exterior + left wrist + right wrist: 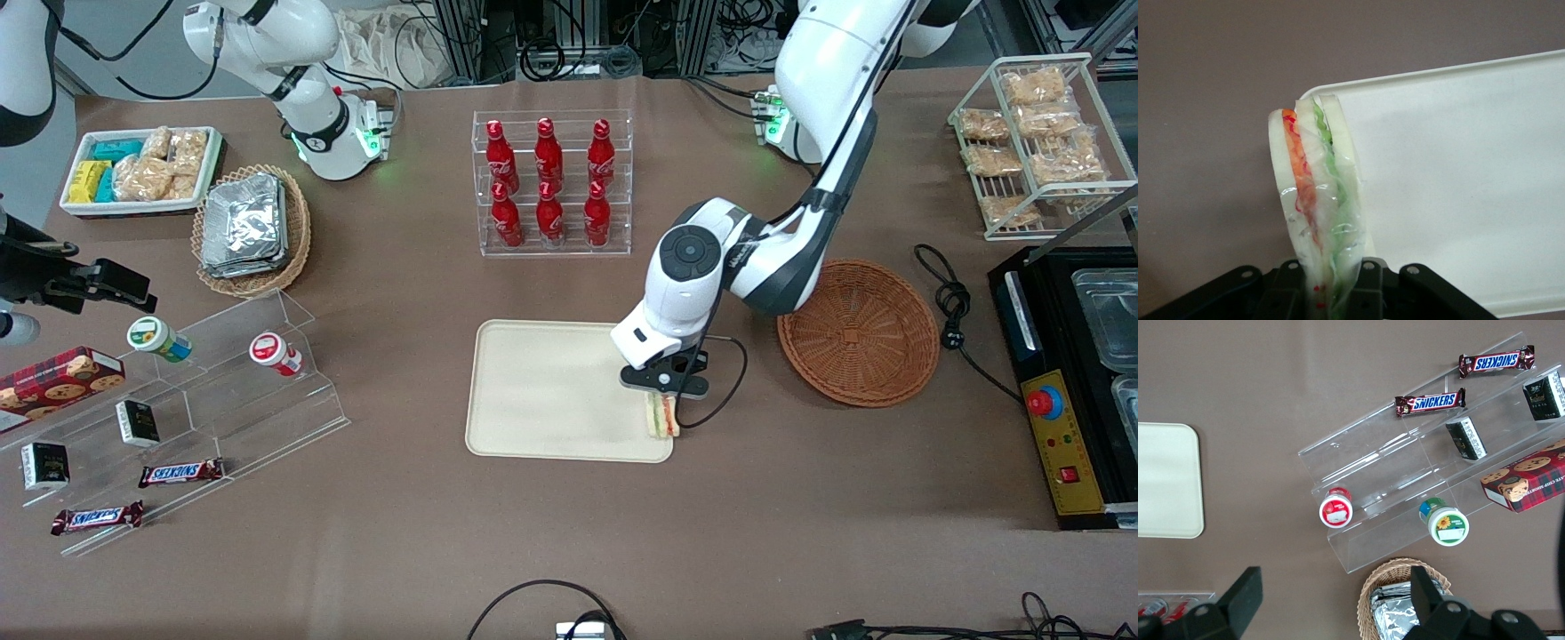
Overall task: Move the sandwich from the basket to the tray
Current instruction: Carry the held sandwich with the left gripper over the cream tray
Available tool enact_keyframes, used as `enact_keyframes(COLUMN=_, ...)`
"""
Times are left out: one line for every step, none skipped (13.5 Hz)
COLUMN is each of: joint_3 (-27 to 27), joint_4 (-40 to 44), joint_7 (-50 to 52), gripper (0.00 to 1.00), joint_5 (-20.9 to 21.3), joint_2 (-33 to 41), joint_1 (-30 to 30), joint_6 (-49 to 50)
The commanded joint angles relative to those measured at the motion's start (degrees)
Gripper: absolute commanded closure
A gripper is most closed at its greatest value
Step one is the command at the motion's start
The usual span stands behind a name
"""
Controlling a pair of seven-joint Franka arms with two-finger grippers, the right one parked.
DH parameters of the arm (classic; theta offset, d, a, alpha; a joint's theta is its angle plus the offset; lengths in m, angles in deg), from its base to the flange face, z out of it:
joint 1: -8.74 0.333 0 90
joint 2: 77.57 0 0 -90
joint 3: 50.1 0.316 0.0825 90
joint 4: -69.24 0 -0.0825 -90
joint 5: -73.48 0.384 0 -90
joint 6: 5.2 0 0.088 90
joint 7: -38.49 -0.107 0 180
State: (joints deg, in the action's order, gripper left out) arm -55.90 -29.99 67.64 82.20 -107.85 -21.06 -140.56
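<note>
1. Now, the worktop (569, 551) is busy, but the action sits at the tray (551, 391), so everything here is placed against that tray. It lies flat, roughly mid-worktop, its surface bare apart from the corner being approached.

2. The basket (858, 333) sits well apart from the tray, toward the working arm's end of the worktop, and it looks empty. Judging by that, the pickup is done and only the set-down remains.

3. The pincer (665, 391) hangs over the tray's edge on the basket's side, near the corner closest to the front camera. Its fingers are clamped tight on the sandwich (1317, 193), which the wrist view shows pinched by its wrapped end.

4. The sandwich itself stands on edge, bread slices upright, right at the tray's rounded corner. In the wrist view part of it seems to overhang bare worktop rather than tray.

5. The risks, as I judge them:
   - Let go here and the wedge could tip outward, landing on the rim or off the tray altogether.
   - It is tall and narrow on edge, so it may topple whichever way it leans.
   - The slippery-looking wrap could cling to a finger and drag the sandwich as the pincer lifts.
</note>
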Motion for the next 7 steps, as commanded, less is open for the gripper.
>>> enact_keyframes(joint_3=0.4, joint_4=2.0, joint_7=1.3, gripper=0.81, joint_5=-0.5, joint_2=-2.9, joint_1=-2.1, joint_6=-2.4)
enact_keyframes(joint_3=0.3, joint_4=2.1, joint_7=1.3, gripper=0.81, joint_5=-0.5, joint_2=-3.9, joint_1=-2.1, joint_6=-2.7)
enact_keyframes(joint_3=0.3, joint_4=2.1, joint_7=1.3, gripper=0.81, joint_5=-0.5, joint_2=-4.7, joint_1=-2.1, joint_6=-3.0)
enact_keyframes(joint_3=0.3, joint_4=2.1, joint_7=1.3, gripper=0.81, joint_5=-0.5, joint_2=-5.2, joint_1=-2.2, joint_6=-3.5)
enact_keyframes(joint_3=0.3, joint_4=2.1, joint_7=1.3, gripper=0.81, joint_5=-0.5, joint_2=-5.8, joint_1=-2.5, joint_6=-3.9)
enact_keyframes(joint_3=0.3, joint_4=2.1, joint_7=1.3, gripper=0.81, joint_5=-0.5, joint_2=-6.3, joint_1=-2.5, joint_6=-4.1)
enact_keyframes(joint_3=0.3, joint_4=2.1, joint_7=1.3, gripper=0.81, joint_5=-0.5, joint_2=-6.8, joint_1=-2.5, joint_6=-4.1)
